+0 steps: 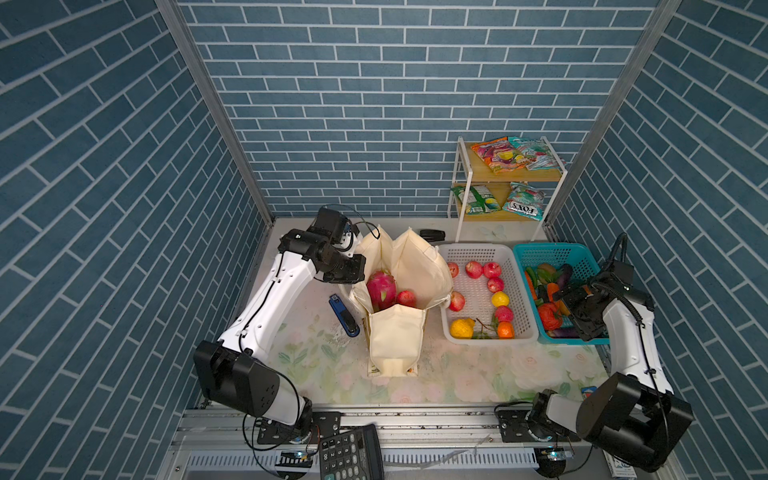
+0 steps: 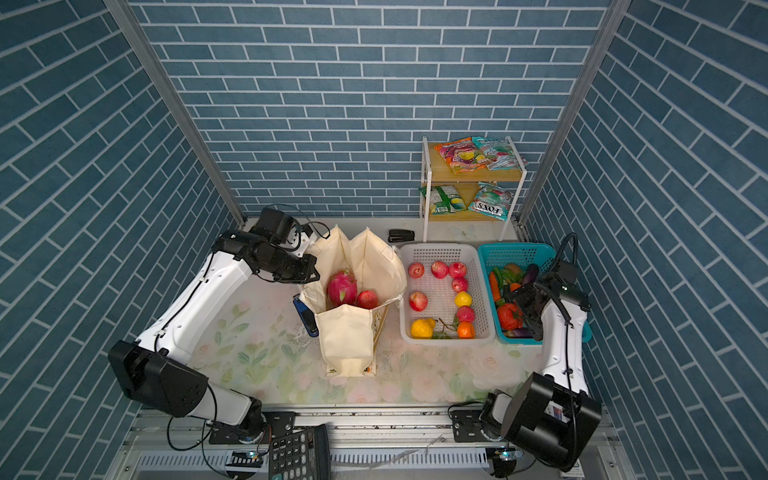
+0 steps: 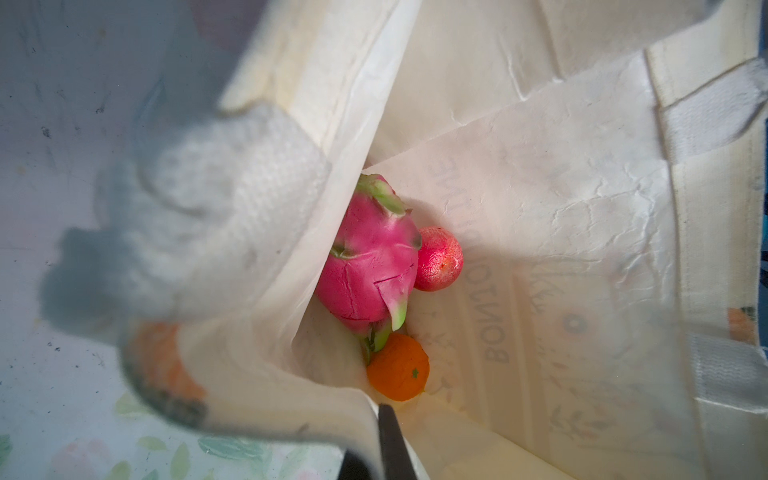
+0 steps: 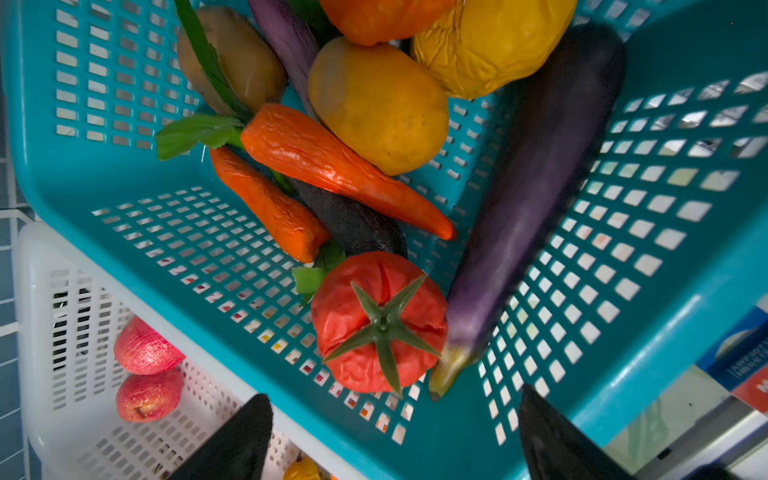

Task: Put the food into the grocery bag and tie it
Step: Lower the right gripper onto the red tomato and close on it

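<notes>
The loading step is judged to be in hand, with tying not yet begun: the bag (image 1: 397,345) is stood upright at the centre of the bench in both top views, its mouth open, and a dragon fruit (image 3: 368,266), a red fruit (image 3: 440,257) and an orange (image 3: 399,368) are seen lying together at its bottom in the left wrist view. The left end effector (image 3: 387,428) is pressed together, apparently on the bag's rim at the lower edge of that view, so the mouth is held apart. The right end effector (image 4: 395,415) is spread wide and empty, poised over the teal basket (image 4: 104,174) at the right of the bench, with a tomato (image 4: 378,324) just beyond its fingertips and an eggplant (image 4: 540,187) beside that. The bag is thus well apart from it, across the white basket (image 1: 490,338). Two snack packets (image 1: 496,153) (image 1: 534,151) are left on the top shelf (image 1: 515,176) at the upper right, farther off again. The next move is judged to call for the spread fingers to be lowered around one item, closed, and carried leftward over the open mouth while the rim is kept held.
</notes>
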Robot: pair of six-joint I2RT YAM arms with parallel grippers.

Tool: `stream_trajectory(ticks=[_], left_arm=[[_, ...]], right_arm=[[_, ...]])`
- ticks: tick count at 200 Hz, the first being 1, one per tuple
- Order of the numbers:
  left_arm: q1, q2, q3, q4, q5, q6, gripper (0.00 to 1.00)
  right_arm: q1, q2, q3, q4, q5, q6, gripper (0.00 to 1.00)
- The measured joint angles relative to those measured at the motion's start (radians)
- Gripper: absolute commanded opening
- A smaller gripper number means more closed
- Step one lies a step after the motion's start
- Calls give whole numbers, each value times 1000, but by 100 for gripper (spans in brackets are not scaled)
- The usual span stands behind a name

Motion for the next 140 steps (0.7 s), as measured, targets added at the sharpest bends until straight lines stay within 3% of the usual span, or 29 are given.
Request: stream_trajectory(ticks=[87, 140], left_arm=[[0, 5, 1, 5, 8, -3, 5], [0, 0, -4, 14, 20, -13, 5]], right_arm=[[-43, 93, 2, 10, -131, -127, 83], [-44, 133, 8, 9, -130, -165, 88]])
